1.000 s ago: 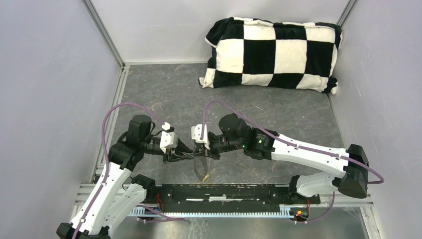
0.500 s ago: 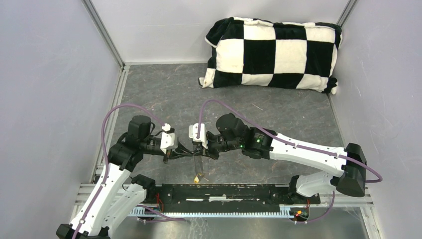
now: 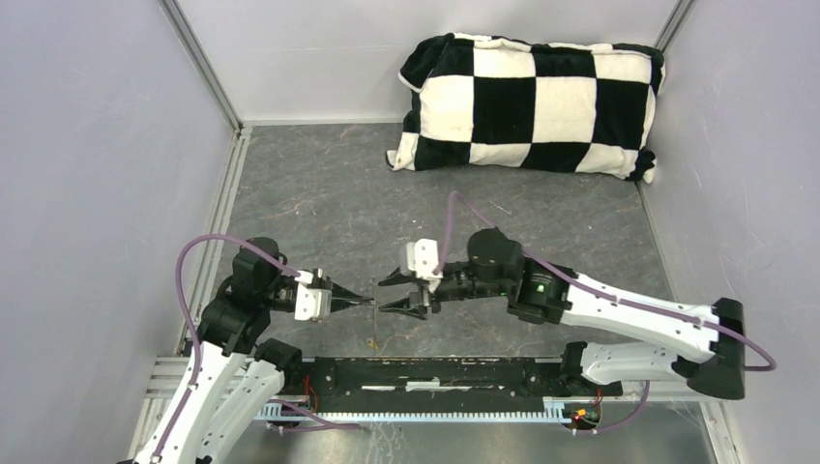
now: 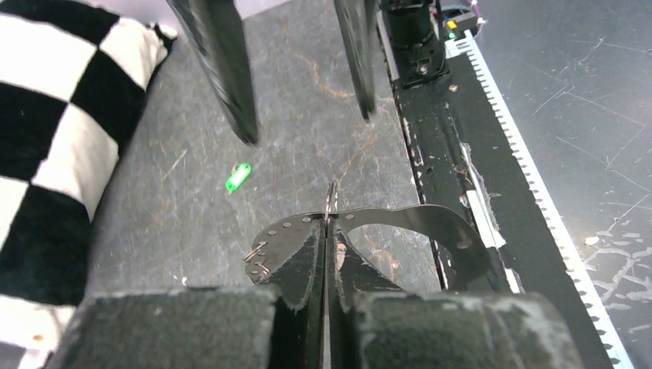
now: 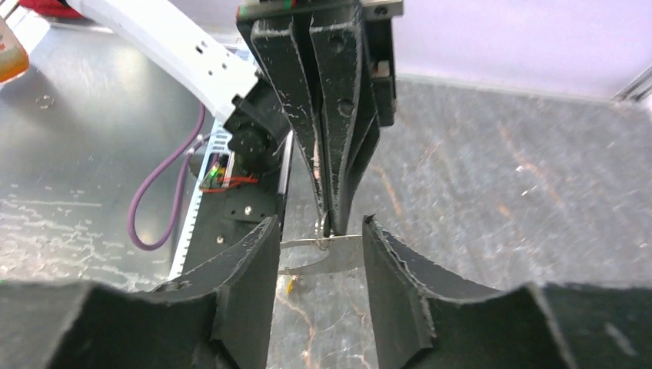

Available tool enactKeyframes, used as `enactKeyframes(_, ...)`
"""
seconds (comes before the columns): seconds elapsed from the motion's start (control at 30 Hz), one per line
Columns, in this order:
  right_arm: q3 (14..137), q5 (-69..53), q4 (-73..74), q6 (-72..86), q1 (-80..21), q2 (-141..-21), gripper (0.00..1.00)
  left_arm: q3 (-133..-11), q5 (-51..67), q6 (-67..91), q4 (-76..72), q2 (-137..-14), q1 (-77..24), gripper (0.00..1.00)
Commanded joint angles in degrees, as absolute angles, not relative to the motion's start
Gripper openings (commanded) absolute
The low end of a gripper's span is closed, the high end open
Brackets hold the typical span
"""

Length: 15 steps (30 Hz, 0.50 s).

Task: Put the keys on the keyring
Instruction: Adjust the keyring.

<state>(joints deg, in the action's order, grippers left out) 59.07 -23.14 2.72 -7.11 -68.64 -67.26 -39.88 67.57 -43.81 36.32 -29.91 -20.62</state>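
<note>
Grey, scratched tabletop fills the walled cell, and a checkered pillow lies against the far wall, well apart from my work. The keyring is up off the surface, pinched in the left gripper, whose fingers are pressed together on it. The right gripper faces it with fingers spread to either side of the metal, touching nothing that I can see. I judge the keyring light, thin and springy, so it may twist or slip in a hard pinch. I'd take it close beside the left gripper's hold. A speck of the yellow key shows just below the keyring; whether it hangs on it I cannot tell. The green key lies flat on the tabletop, off toward the pillow. It looks small, light and slick, and sits so low that I'd go for its plastic head. Nothing blocks the way to it. The black rail runs near the arms at the close edge, and the two grippers crowd each other.
</note>
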Motion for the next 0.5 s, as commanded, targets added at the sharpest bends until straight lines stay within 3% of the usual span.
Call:
enactKeyframes(0.0, 54.47, -21.58, -5.94, -7.88, -68.92, -60.69, 0.51, -41.86, 75.62, -50.50, 32.70, -29.86, -20.56, 0.02)
enactKeyframes(0.2, 45.59, -20.97, -15.98, -6.30, -68.87, -54.26, 0.51, -46.15, 81.38, -47.49, 32.81, -32.96, -20.54, 0.02)
enactKeyframes(0.47, 43.51, -24.99, -21.76, -4.83, -68.96, -55.11, 0.57, -49.18, 84.65, -48.47, 32.87, -34.54, -20.55, 0.02)
